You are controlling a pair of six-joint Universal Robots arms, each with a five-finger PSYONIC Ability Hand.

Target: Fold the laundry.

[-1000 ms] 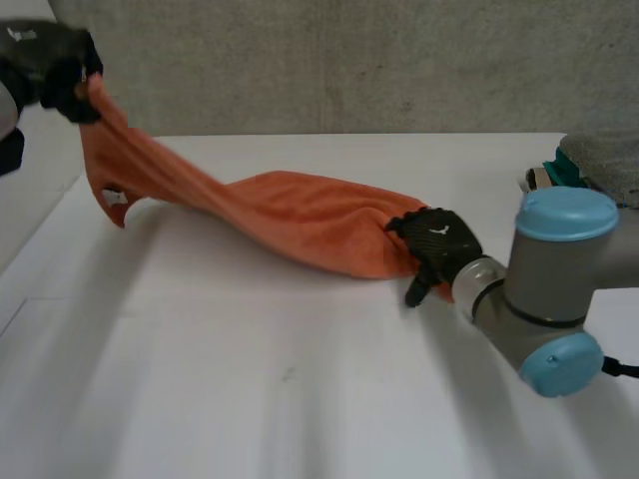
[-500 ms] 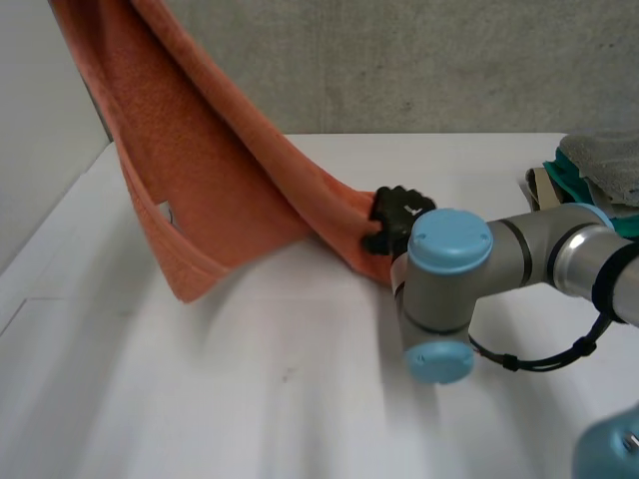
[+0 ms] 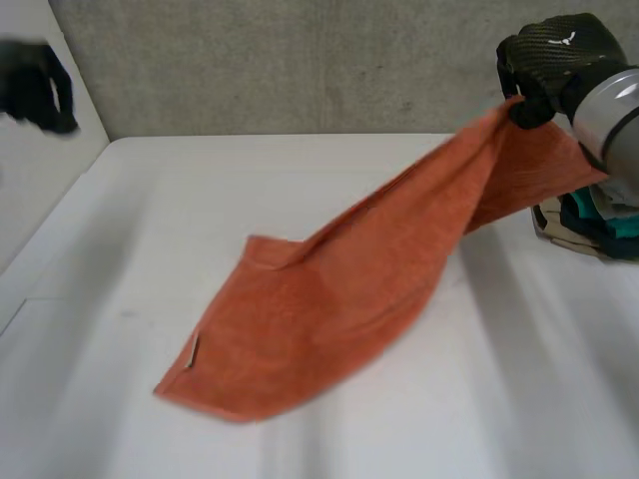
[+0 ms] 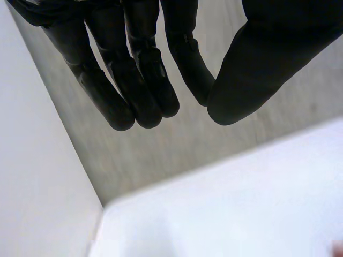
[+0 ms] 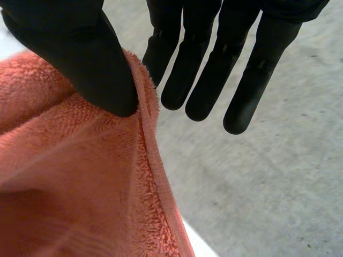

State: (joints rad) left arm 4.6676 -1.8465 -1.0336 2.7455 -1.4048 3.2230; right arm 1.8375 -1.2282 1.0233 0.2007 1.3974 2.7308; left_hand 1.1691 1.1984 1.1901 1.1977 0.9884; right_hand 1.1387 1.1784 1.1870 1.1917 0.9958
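Nearest, bare table [image 3: 479, 419] lay wide open in front of the towel [image 3: 329, 309], whose lower edge and left corner rested flat on it. From there the cloth climbed, taut along its upper edge, to the right hand [image 3: 549, 60], which pinched one corner under its thumb (held high, above the laundry pile [image 3: 589, 225]). Far left, the left hand [image 3: 35, 85] hung loose-fingered, holding nothing, well apart from the towel.

Likely robot lab or test cell. Plain white flat-topped table [image 3: 300, 170] as workbench. Rough grey concrete wall [image 3: 300, 60] behind table; blank white side panel [image 3: 30, 190] along table's left edge. Grey metal robot arm [image 3: 621, 115] above table's right end.
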